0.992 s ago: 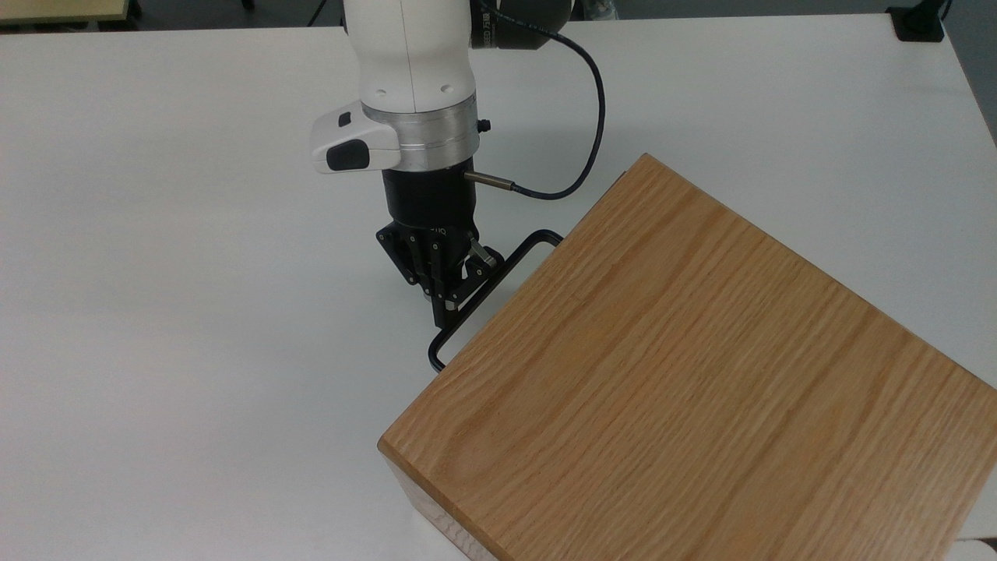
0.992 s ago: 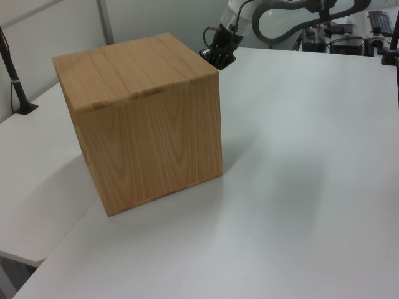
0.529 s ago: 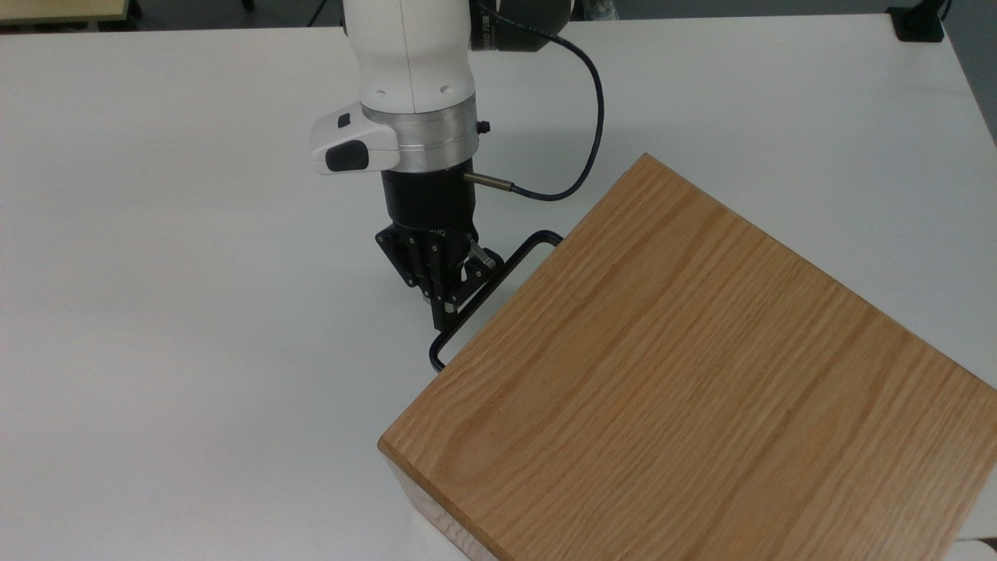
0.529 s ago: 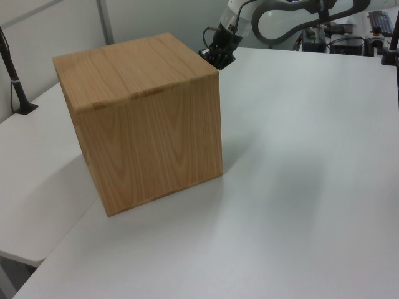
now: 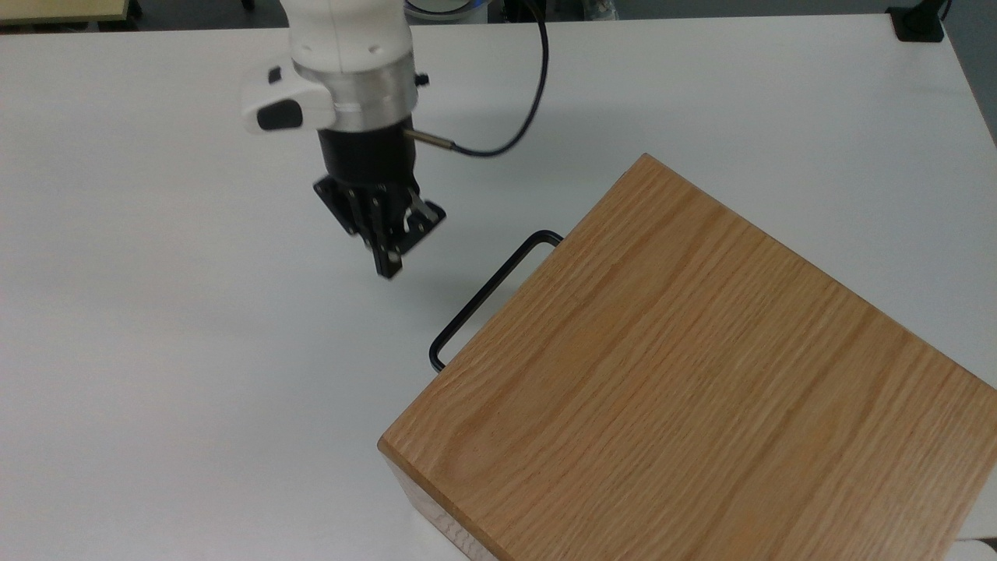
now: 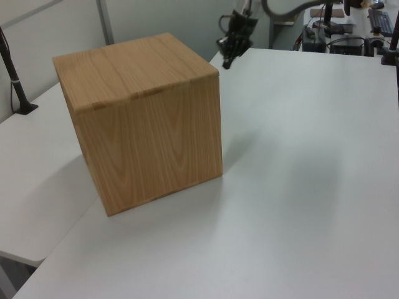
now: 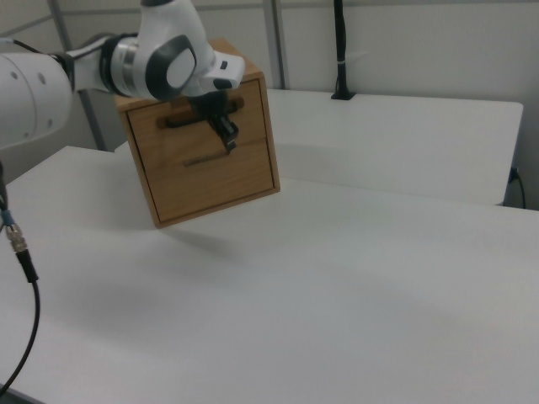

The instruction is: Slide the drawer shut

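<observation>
The setting looks like a robotics lab or office workspace. Plain white tables [image 6: 299, 187] are pushed together under pale partition walls [image 7: 404, 46], and black poles [image 7: 340, 50] are clamped upright at the table edges. In the left view, a far desk [image 6: 349, 43] crowded with dark electronic equipment and cables stands behind the white robot arm [image 7: 126, 59], and the only thing set out on the tables is an oak-grain wooden cabinet [image 6: 143, 118].

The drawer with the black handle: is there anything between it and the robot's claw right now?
Nothing visible. In the top view, bare white table lies between the gripper and the drawer handle; the drawer front sits flush in the cabinet.
</observation>
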